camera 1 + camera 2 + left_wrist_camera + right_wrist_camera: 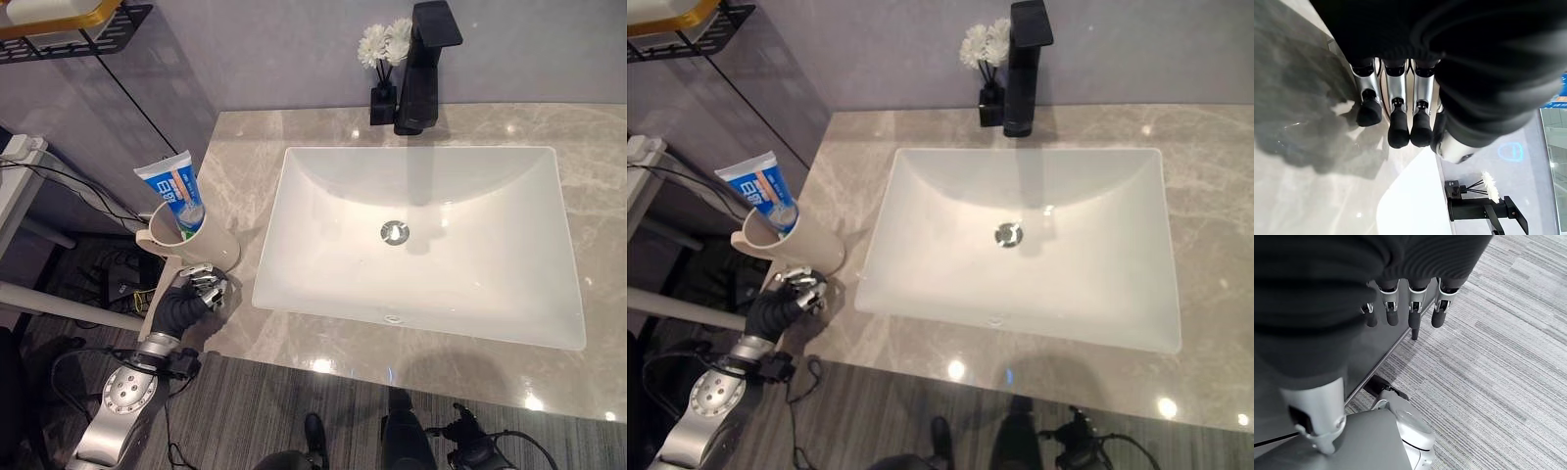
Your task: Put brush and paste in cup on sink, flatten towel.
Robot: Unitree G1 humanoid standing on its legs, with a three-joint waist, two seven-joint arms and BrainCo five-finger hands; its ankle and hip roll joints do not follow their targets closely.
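A blue and white toothpaste tube (172,195) stands tilted inside a beige plastic cup (201,245) at the left edge of the grey marble tabletop (588,215), just left of the white rectangular sink basin (470,274). The left hand (201,286) rests just in front of the cup, fingers (1399,125) curled almost shut and gripping nothing. The right hand (1400,308) hangs over striped grey floor (1508,382), fingers relaxed and empty. A black faucet (423,64) and white flowers (384,41) stand behind the basin.

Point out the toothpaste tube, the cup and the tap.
toothpaste tube (174,192), left eye view, on its blue printed body.
cup (211,243), left eye view, on its beige side wall.
tap (423,73), left eye view, on its black upright column.
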